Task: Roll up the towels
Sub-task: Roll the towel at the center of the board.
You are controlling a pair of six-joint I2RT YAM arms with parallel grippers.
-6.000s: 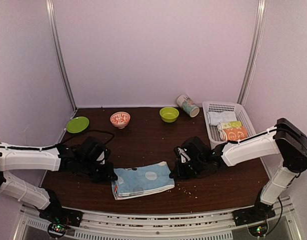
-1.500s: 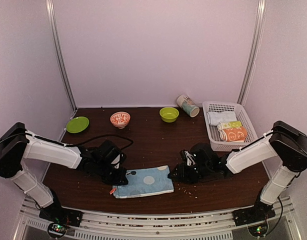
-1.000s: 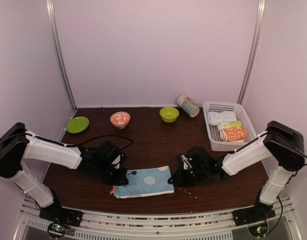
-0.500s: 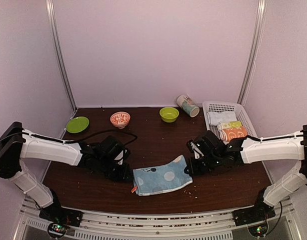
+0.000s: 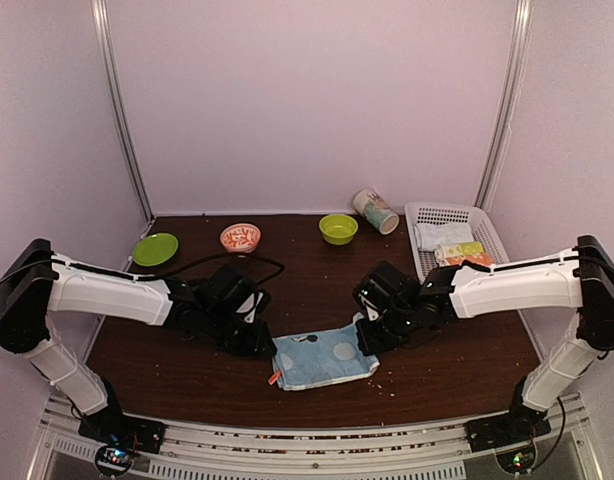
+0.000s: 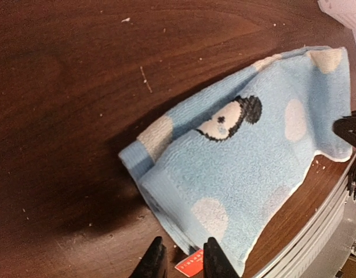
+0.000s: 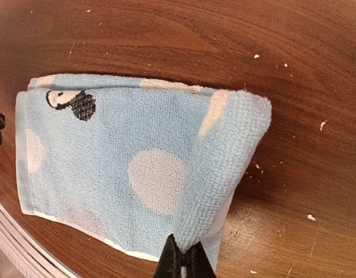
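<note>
1 orange towel (image 5: pixel 473 258) in 1 basket (image 5: pixel 445 211); 1 blue towel (image 5: pixel 324 355) pinched by right fingers (image 7: pixel 170 260), left fingers (image 6: pixel 155 263) slightly parted.

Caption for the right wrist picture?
Right gripper pinches the folded edge of a light blue dotted cloth towel on a dark wooden table.

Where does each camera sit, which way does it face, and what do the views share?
Top external: above and behind the bases, looking down across the table to the back wall; left arm and right arm show.
Left wrist: on the left arm, looking down at the blue towel; left tool at the bottom edge.
Right wrist: on the right arm, looking down at that towel; right tool pinching its folded edge.
Shared: both wrist views show the towel's Mickey head.
</note>
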